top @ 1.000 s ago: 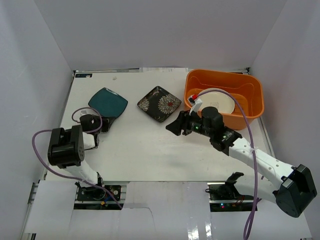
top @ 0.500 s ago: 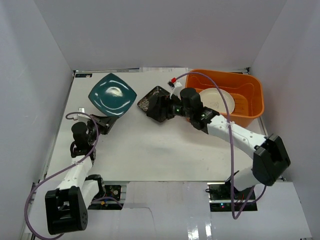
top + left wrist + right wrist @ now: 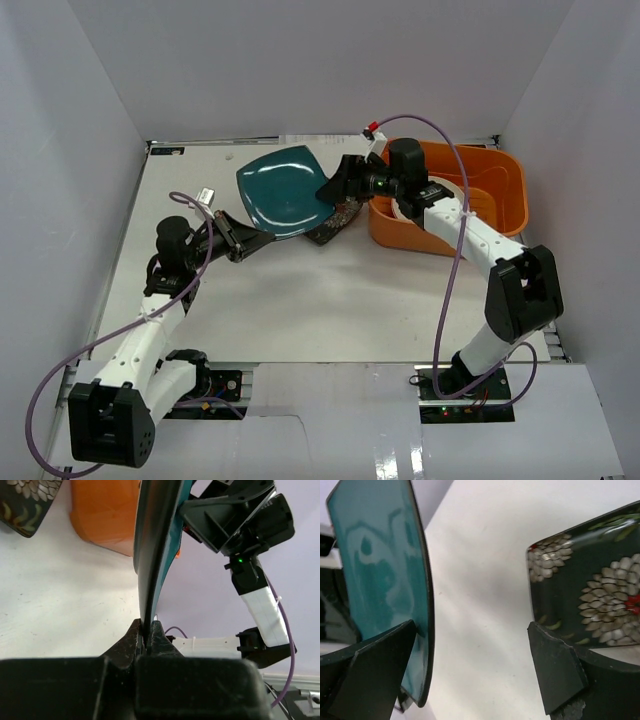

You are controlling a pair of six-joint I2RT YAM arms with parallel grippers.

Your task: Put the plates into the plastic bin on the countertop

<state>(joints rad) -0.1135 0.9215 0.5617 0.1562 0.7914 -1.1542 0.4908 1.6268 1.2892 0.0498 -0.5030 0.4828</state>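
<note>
Left gripper point(image 3: 146, 630) is clamped tight on the near rim of the teal square glazed plate point(image 3: 283, 190), holding it tilted up off the white countertop point(image 3: 300, 290) around the far middle, free edge pointing right. The right gripper point(image 3: 336, 187) is spread wide just beside that edge, with the black floral square plate point(image 3: 341, 220) lying below it. The big orange plastic bin point(image 3: 497, 218) sits in the far right corner, so I reckon the right arm's closer for the drop.
</note>
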